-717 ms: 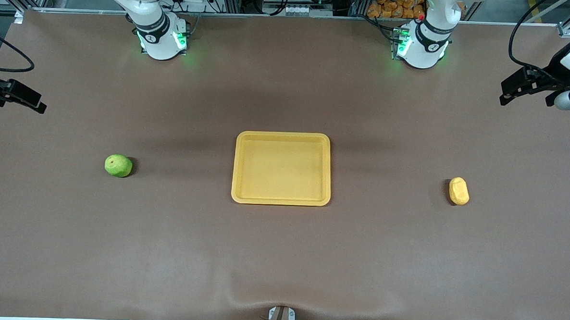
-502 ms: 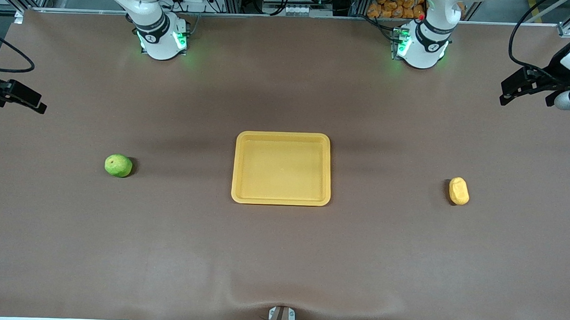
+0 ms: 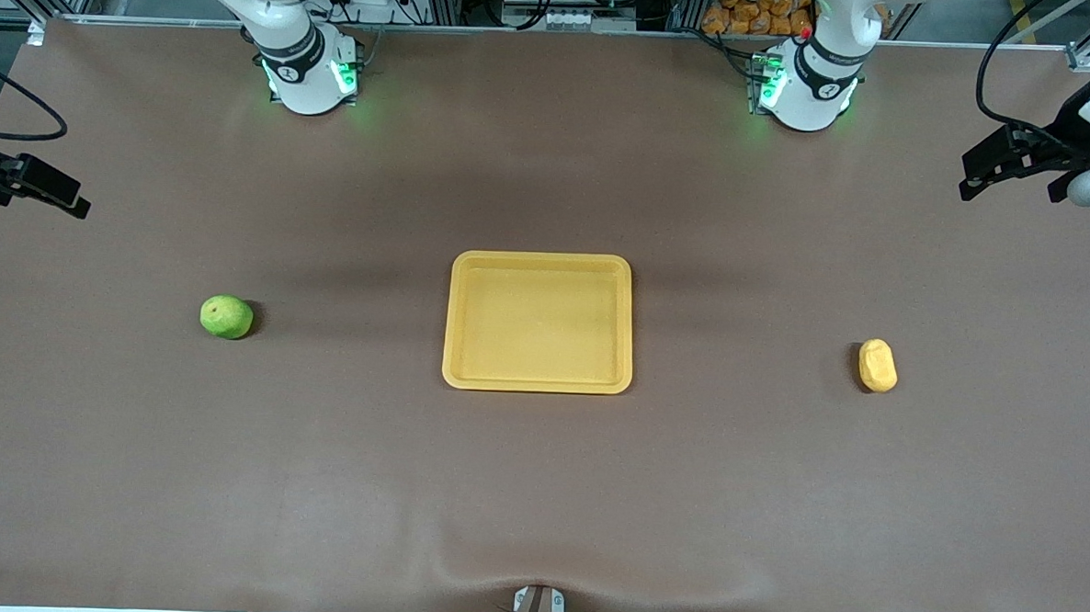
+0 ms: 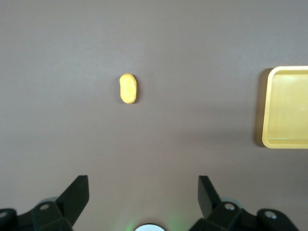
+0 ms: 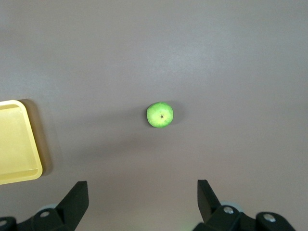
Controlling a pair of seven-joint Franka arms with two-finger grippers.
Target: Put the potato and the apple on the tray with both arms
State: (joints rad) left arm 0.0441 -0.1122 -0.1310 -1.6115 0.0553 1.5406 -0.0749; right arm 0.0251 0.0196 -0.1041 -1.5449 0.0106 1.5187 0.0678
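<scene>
Your left gripper (image 4: pixel 140 197) is hanging spread wide and gripping nothing, up over the left arm's end of the table, and your right gripper (image 5: pixel 140 197) is doing the same over the right arm's end. The potato (image 3: pixel 877 365) is sitting toward the left arm's end, the apple (image 3: pixel 226 317) toward the right arm's end, and the tray (image 3: pixel 536 380) is lying empty mid-table between them, well apart from both. Biggest risk, I'd say, is that both are rounded, so an off-centre pinch could be sending one rolling toward the table edge. Nothing's blocking either path, just bare brown table (image 3: pixel 537 490).
</scene>
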